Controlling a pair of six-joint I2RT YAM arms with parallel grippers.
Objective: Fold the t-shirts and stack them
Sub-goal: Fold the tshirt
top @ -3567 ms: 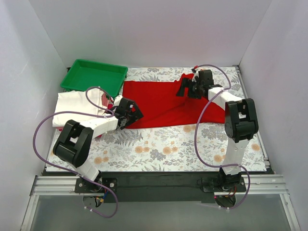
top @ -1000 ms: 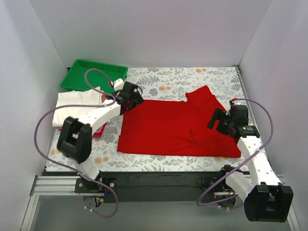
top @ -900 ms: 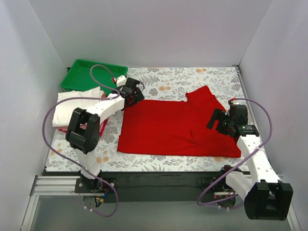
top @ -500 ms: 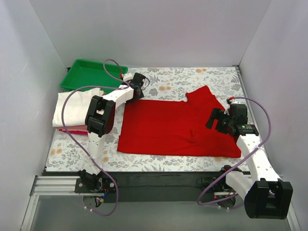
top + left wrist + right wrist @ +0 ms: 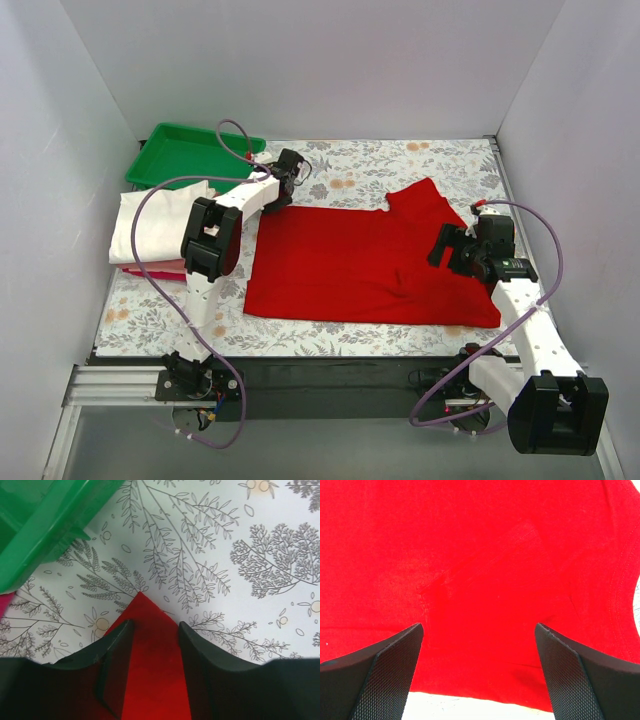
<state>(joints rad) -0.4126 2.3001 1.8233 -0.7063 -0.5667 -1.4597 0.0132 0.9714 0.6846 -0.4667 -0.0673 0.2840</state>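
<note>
A bright red t-shirt (image 5: 360,265) lies spread flat on the floral cover, one sleeve pointing to the far right. My left gripper (image 5: 276,198) is at its far left corner. In the left wrist view the left gripper (image 5: 155,627) has its fingers narrowed but apart, astride the pointed red corner (image 5: 150,670), which lies flat between them. My right gripper (image 5: 447,250) hovers wide open over the shirt's right side; the right wrist view shows the right gripper (image 5: 477,630) above red cloth (image 5: 480,555) near its edge. A folded cream-white t-shirt (image 5: 155,225) tops a folded red one (image 5: 150,269) at the left.
A green plastic tray (image 5: 190,155) stands at the far left corner, and its rim (image 5: 30,545) is close to my left fingers. The floral table cover (image 5: 350,165) spans the table. White walls enclose three sides.
My left arm has moved from the red shirt's near left part to its far left corner, and its jaws have narrowed around it. The right gripper has moved from the shirt's far edge to its right side.
</note>
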